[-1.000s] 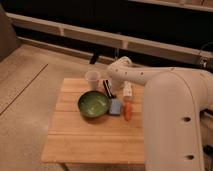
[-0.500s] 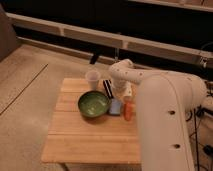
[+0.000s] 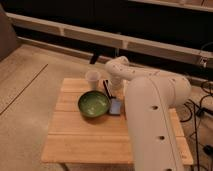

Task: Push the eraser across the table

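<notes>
Eraser (image 3: 106,88), a small dark oblong block, lies on the far half of the table (image 3: 85,142), toward the middle of its width, with its long side running at a slant from the far left to the near right. It sits just past the far right rim of the green bowl (image 3: 93,104) and just to the right of the white cup (image 3: 92,78), which stands upright near the table's far edge. My claw (image 3: 112,90) hangs low over the table right beside the eraser, on its right side; whether it touches the block I cannot tell, and the claw is shut, though I cannot tell whether it has hold of anything. Just nearer than the claw, a light-blue square pad (image 3: 116,106) lies flat on the planks, close against the bowl's right side. My white arm (image 3: 150,115) comes in from the near right, bulks large over the right part of the table and hides that side of the top, then bends at the wrist down toward the eraser. The near left part of the bamboo top shows its lengthwise seams. Around the table is pale floor (image 3: 25,100), and behind it a dark wall with a light rail (image 3: 60,29) running across.
</notes>
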Controlling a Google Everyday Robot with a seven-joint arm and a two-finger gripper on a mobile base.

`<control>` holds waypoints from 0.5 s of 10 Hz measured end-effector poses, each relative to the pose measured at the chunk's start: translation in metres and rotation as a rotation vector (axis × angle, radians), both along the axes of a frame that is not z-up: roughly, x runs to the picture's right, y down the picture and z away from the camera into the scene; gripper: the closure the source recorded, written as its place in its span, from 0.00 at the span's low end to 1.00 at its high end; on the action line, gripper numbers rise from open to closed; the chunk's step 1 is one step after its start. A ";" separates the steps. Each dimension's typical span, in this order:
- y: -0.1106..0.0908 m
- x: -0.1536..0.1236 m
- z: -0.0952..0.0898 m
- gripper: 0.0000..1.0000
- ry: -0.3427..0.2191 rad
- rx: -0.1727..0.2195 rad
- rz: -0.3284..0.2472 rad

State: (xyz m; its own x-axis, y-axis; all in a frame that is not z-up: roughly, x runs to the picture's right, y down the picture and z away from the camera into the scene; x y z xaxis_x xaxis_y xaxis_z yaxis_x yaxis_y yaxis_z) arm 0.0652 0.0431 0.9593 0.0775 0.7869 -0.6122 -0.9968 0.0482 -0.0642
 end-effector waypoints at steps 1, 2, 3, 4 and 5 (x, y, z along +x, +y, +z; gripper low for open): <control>0.002 -0.001 0.003 1.00 0.001 -0.010 0.011; 0.005 0.000 0.005 1.00 0.004 -0.018 0.014; 0.006 0.000 0.007 1.00 0.007 -0.023 0.014; 0.007 0.002 0.008 1.00 0.012 -0.029 0.008; 0.007 0.004 0.010 1.00 0.015 -0.035 -0.005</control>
